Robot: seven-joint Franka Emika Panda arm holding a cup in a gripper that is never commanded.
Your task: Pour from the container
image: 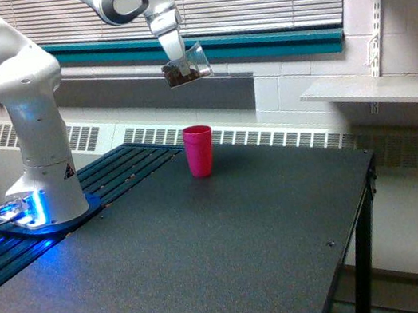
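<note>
Container [186, 68] held above cup [199, 150]; cup on table [211, 261], arm base [48, 209] at view's left

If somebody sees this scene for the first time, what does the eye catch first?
Probably the pink cup, standing upright and alone on the dark table. Next, the white robot arm at the exterior view's left, whose gripper holds a tilted clear cup with dark contents high above the pink cup.

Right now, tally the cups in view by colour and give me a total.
Clear cup, held in the gripper above the table: 1
Pink cup, standing on the table: 1
Total: 2
</note>
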